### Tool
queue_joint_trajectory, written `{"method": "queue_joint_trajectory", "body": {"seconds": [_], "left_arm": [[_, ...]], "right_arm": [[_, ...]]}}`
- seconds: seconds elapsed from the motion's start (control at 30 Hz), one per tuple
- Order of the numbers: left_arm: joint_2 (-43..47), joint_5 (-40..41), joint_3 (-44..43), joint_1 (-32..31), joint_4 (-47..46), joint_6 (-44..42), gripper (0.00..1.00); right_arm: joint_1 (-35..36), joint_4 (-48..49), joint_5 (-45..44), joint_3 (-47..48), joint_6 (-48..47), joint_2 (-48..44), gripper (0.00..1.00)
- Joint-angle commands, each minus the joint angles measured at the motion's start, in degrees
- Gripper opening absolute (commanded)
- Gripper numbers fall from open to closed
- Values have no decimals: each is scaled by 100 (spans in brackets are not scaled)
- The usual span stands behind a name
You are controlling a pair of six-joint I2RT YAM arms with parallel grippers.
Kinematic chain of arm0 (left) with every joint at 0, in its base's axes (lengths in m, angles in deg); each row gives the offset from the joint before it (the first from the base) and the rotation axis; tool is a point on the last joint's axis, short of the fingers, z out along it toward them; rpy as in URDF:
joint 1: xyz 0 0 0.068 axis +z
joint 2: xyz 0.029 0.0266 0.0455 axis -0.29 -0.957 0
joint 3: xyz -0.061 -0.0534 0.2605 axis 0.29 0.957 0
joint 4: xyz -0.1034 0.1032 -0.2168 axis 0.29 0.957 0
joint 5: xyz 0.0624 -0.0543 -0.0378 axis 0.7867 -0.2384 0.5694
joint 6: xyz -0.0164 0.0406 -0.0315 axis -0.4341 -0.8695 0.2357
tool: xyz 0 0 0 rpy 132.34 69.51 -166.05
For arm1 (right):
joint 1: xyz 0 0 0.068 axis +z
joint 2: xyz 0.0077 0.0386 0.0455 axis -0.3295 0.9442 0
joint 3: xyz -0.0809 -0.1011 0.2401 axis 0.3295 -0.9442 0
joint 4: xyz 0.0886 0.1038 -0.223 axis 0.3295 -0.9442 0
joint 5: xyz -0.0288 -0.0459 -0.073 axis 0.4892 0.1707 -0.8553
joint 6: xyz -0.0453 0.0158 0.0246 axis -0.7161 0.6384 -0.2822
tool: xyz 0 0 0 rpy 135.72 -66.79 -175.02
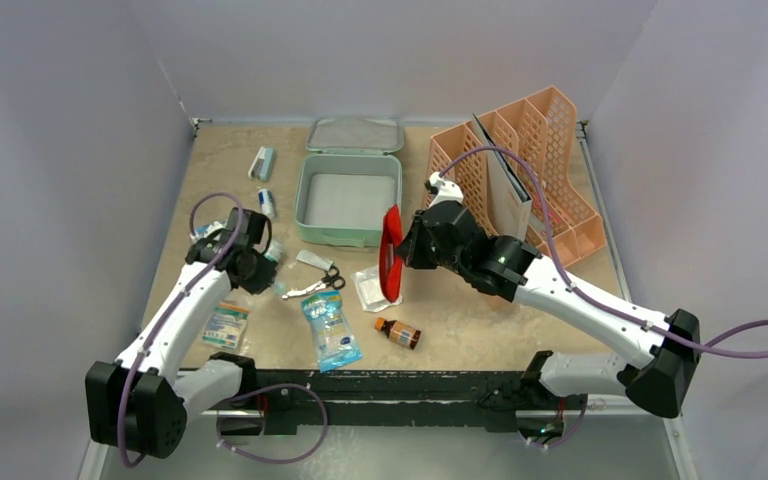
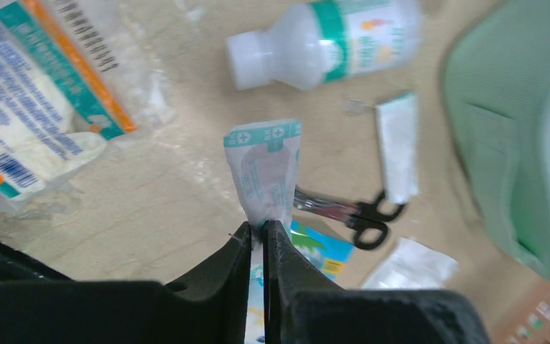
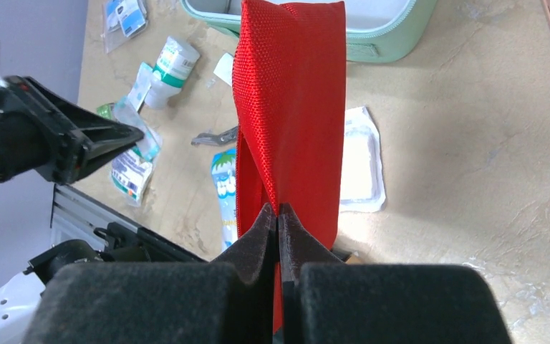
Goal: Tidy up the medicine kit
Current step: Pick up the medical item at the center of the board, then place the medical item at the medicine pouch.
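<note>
The medicine kit (image 1: 348,200) is a mint-green box standing open at mid-table, with its lid (image 1: 355,134) lying behind it. My left gripper (image 1: 260,262) hovers left of the kit, shut on a small white sachet with a teal band (image 2: 265,168). The sachet sticks up from between the fingertips in the left wrist view. Just right of the kit's front corner, my right gripper (image 1: 405,245) is shut on the edge of a flat red pouch (image 1: 391,252). It holds the pouch upright above the table. The pouch (image 3: 293,107) fills the centre of the right wrist view, with the kit (image 3: 394,39) behind it.
Scissors (image 1: 318,284), a blue packet (image 1: 331,330), a brown bottle (image 1: 398,332), a white square packet (image 1: 370,288) and a gauze pack (image 1: 225,325) lie in front of the kit. A white bottle (image 2: 322,43) lies by the left gripper. A peach mesh rack (image 1: 520,170) stands at back right.
</note>
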Motion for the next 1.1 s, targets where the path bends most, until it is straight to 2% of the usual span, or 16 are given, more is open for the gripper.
{"method": "queue_joint_trajectory", "body": {"seconds": [0.0, 0.17, 0.37, 0.63, 0.8, 1.07], "left_arm": [[295, -560, -649, 13, -115, -771, 9], [478, -1468, -1018, 7, -626, -1064, 9], [340, -3186, -1205, -108, -1919, -1203, 10], [241, -3566, -1380, -1226, -2850, -1636, 9], [261, -4075, -1102, -1310, -3341, -1667, 10], [79, -4447, -652, -1310, -3772, -1629, 10]], "right_arm": [[-22, 388, -24, -93, 84, -1, 0], [-24, 448, 140, -10, 70, 185, 0], [-25, 1047, 828, -53, -168, 383, 0], [-22, 1077, 986, 281, 177, 816, 0], [-22, 1077, 1023, 377, 253, 932, 0], [-19, 1133, 1062, 462, 356, 1003, 0]]}}
